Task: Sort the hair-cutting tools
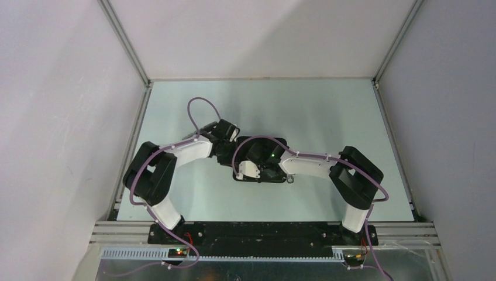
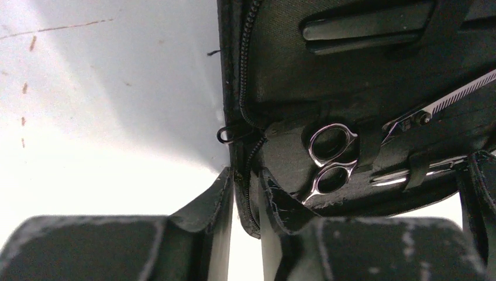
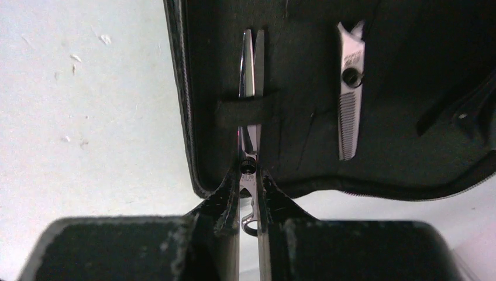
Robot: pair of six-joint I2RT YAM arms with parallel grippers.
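The right claw (image 3: 248, 186) is clenched on 1 pair of scissors (image 3: 252, 64) at the pivot. The blades lie under a strap (image 3: 231, 112) inside the open pouch (image 3: 304, 146). The left claw (image 2: 245, 184) grips the pouch's zip edge. The pouch rests on the counter (image 1: 327, 111).

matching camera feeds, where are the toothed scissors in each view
top external: cannot be made out.
left wrist: toothed scissors at the right, blade slanting up to the right edge, inside the pouch.
right wrist: upper right of centre, right of the plain scissors gripped by the right end effector.
shared landmark: the black pouch; its zipped edge shows in both wrist views.
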